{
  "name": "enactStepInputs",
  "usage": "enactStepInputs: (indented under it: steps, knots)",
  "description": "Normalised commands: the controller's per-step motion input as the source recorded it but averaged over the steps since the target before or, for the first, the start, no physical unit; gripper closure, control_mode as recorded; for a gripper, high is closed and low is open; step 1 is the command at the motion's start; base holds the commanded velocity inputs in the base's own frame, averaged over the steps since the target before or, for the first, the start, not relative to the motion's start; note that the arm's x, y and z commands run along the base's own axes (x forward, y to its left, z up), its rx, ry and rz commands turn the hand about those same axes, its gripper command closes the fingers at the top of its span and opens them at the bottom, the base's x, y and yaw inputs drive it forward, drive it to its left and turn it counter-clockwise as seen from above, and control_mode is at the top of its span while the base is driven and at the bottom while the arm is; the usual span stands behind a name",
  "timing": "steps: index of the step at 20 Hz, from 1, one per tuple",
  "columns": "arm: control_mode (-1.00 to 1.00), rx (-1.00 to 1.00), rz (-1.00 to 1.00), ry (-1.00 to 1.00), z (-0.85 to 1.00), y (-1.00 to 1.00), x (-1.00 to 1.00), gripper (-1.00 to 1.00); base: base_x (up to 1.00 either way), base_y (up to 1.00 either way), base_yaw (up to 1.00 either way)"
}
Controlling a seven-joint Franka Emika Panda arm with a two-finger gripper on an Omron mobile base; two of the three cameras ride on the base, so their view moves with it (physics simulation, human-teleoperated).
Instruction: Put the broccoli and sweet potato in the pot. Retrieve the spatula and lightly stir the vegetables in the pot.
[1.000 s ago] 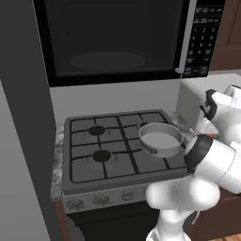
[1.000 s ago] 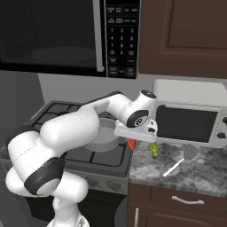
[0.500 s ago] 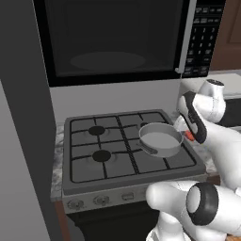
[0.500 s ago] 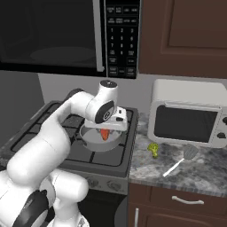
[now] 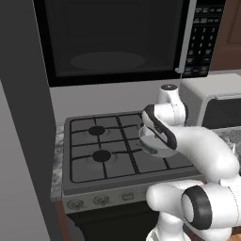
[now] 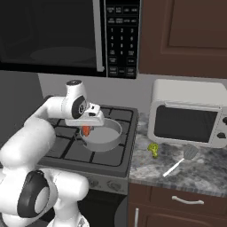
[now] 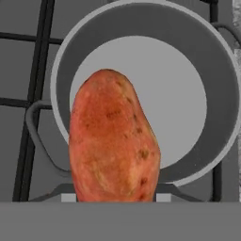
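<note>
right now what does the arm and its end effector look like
The arm is glossy white with rounded, bulbous links and dark grey to black rings at the joints. Round dark caps with grey centres sit on the joint sides. The end effector hangs from a boxy white hand. No cables or markings are visible.

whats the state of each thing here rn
sweet potato: held by the gripper above the pot
pot: on the stove, empty
broccoli: on the counter, not in the pot
spatula: lying flat on the counter, untouched
toaster oven: door shut
</note>
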Motion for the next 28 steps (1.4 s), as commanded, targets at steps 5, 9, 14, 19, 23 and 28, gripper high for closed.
enactStepInputs:
  steps: [5, 9, 14, 19, 23, 28]
  knots:
    - [-1.00, 0.00, 0.00, 0.09, -0.28, 0.01, 0.66, 1.00, 0.00, 0.00, 0.00]
    - [-1.00, 0.01, 0.01, 0.03, -0.04, -0.27, 0.18, 1.00, 0.00, 0.00, 0.00]
    - [-1.00, 0.05, 0.01, 0.00, -0.11, -0.22, 0.00, 1.00, 0.00, 0.00, 0.00]
    - [-1.00, 0.03, 0.00, 0.00, -0.42, -0.15, 0.00, 1.00, 0.00, 0.00, 0.00]
    - [-1.00, 0.02, 0.00, 0.00, -0.51, -0.01, 0.04, 1.00, 0.00, 0.00, 0.00]
    - [-1.00, 0.02, 0.00, 0.00, -0.28, 0.00, 0.17, 1.00, 0.00, 0.00, 0.00]
